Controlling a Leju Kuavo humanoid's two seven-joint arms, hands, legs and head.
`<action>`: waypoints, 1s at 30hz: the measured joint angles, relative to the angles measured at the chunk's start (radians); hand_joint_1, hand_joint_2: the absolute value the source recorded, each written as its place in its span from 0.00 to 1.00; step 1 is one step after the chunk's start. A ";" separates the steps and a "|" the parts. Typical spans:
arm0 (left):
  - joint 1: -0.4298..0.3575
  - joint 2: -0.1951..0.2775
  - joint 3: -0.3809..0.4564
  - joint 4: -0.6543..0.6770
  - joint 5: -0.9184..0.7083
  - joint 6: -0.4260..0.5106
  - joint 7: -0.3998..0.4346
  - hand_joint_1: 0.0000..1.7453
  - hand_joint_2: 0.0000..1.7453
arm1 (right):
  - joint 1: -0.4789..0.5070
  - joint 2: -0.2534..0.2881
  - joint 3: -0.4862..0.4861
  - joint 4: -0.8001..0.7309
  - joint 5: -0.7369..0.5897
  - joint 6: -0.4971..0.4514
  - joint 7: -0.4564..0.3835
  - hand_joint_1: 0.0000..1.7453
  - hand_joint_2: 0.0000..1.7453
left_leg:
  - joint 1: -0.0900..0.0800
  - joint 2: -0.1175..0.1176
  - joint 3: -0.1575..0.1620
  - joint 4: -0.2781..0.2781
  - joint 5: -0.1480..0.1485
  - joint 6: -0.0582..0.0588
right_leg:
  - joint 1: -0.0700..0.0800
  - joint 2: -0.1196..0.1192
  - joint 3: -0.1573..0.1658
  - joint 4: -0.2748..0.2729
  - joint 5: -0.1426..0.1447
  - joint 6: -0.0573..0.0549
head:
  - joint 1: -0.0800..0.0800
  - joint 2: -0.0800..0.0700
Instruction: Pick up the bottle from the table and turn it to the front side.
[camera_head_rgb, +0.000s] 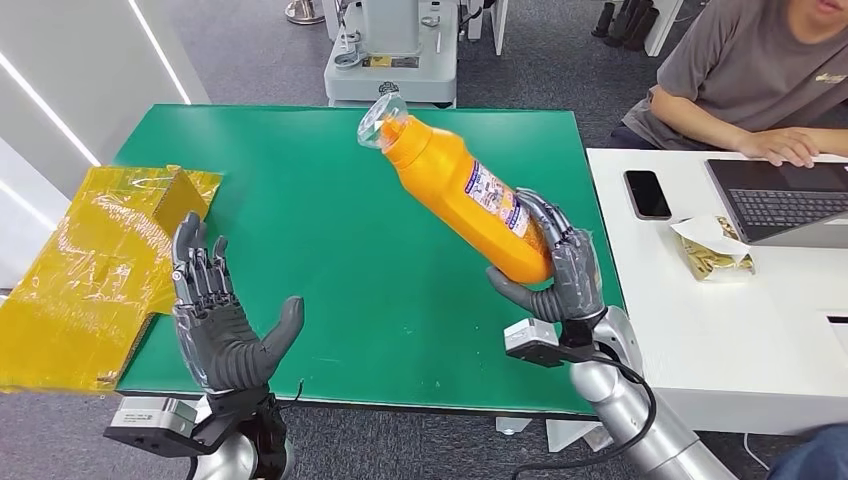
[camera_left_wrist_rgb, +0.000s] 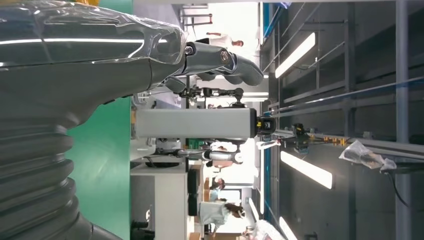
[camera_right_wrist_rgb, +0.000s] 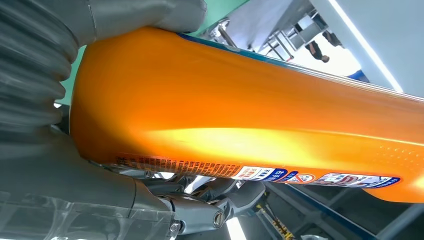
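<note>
A: Head view first. How many bottles were there?

B: One, an orange plastic bottle with a clear cap and a printed label (camera_head_rgb: 455, 190). The right hand (camera_head_rgb: 556, 268) gripped its base end, fingers wrapped round the body, and held it tilted above the green table mat (camera_head_rgb: 330, 250), cap pointing up and away from the robot.

A: And the other hand?

B: The left hand (camera_head_rgb: 218, 318) was spread, pointing up, fingers apart, holding nothing, over the mat's near left corner. Beside it lay one sheet of yellow crinkled film (camera_head_rgb: 95, 270). On the white side table (camera_head_rgb: 700, 330) were one black phone (camera_head_rgb: 648, 194), one dark laptop (camera_head_rgb: 785, 200) and one small foil packet (camera_head_rgb: 715, 248), with a seated person's hand (camera_head_rgb: 790, 145) at the laptop.

A: Left wrist view?

B: The left hand's grey cover and fingers (camera_left_wrist_rgb: 225, 60) were extended, grasping nothing.

A: Right wrist view?

B: The bottle's orange side and label strip (camera_right_wrist_rgb: 250, 120) lay across the palm, with dark fingers (camera_right_wrist_rgb: 220, 200) clamped against it.
</note>
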 joint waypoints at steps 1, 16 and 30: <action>-0.002 -0.001 0.000 0.005 0.004 -0.012 0.000 0.00 1.00 | 0.000 0.004 0.001 -0.002 0.003 -0.001 -0.006 1.00 1.00 | 0.000 0.000 0.000 0.000 0.000 0.000 | 0.000 0.000 0.000 0.000 0.000 0.000 | 0.000 0.000; -0.123 -0.027 -0.001 0.169 0.108 -0.354 0.138 0.00 1.00 | -0.009 0.051 0.118 0.005 0.167 -0.134 -0.039 1.00 1.00 | 0.000 0.000 0.000 0.000 0.000 0.000 | 0.000 0.000 0.000 0.000 0.000 0.000 | 0.000 0.000; -0.230 -0.033 -0.001 0.224 0.144 -0.422 0.198 0.00 1.00 | -0.016 0.101 0.174 0.021 0.215 -0.070 0.016 1.00 1.00 | 0.000 0.000 0.000 0.000 0.000 0.000 | 0.000 0.000 0.000 0.000 0.000 0.000 | 0.000 0.000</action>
